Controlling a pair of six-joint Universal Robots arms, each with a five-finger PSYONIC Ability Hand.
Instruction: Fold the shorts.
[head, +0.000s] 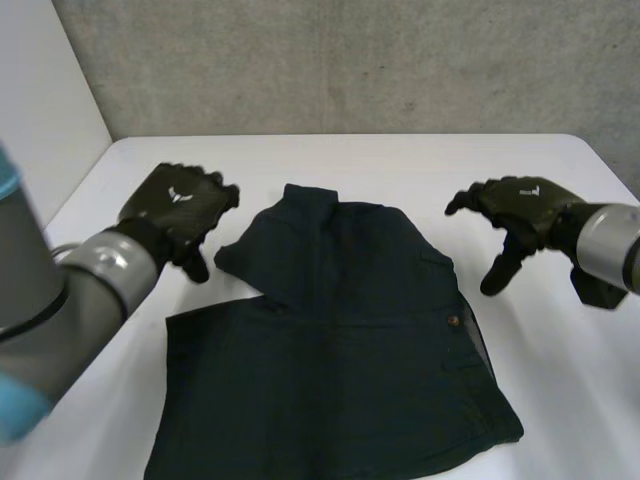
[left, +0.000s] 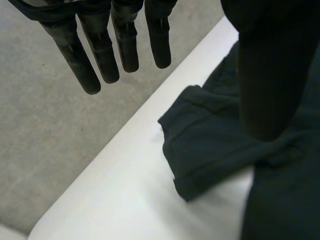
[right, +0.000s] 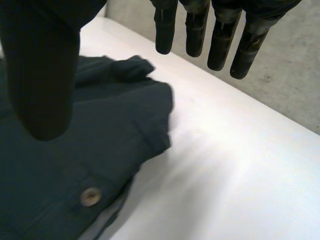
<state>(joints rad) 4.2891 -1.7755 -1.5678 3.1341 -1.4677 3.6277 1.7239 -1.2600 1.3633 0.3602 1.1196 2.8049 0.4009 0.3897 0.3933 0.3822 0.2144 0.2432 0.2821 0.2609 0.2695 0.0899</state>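
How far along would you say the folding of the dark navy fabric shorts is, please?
Done: the dark navy fabric shorts lie on the white table, and their far part looks doubled over, so one fold seems made. In hand: nothing. The left hand hovers open by the far left corner and the right hand is open beside the right edge, neither holding cloth. Left: further folds, since the near part lies spread wide.

Dark navy shorts (head: 340, 360) lie partly folded on the white table, a small button showing near one edge.
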